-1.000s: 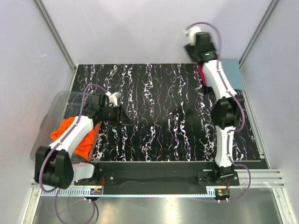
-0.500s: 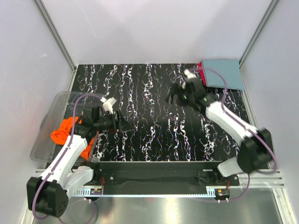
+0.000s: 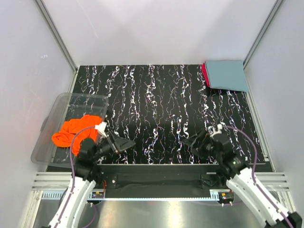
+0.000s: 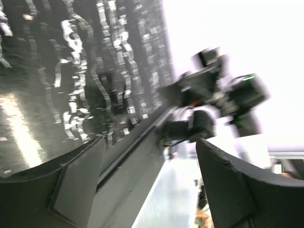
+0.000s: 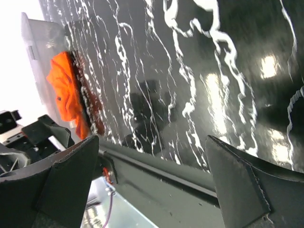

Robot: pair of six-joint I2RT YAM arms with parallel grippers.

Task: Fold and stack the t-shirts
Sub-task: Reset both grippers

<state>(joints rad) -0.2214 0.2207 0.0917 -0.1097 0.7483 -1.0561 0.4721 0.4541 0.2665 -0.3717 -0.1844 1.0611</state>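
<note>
A folded grey-blue t-shirt [image 3: 228,75] lies at the far right corner of the table on top of a red t-shirt [image 3: 205,73], of which only the left edge shows. A crumpled orange t-shirt [image 3: 76,129] lies in the clear plastic bin [image 3: 57,114] at the left; it also shows in the right wrist view [image 5: 64,90]. My left gripper [image 3: 124,143] is open and empty near the table's front edge. My right gripper [image 3: 193,141] is open and empty, also near the front edge, pointing left.
The black marbled table top [image 3: 161,104] spans the middle. A metal rail [image 3: 156,187] runs along the near edge by the arm bases. White walls and aluminium posts [image 3: 57,33] enclose the table.
Both arms have pulled back toward their bases. The right arm came from the far right corner by the folded stack to the front edge; the left gripper drew back from beside the bin.
</note>
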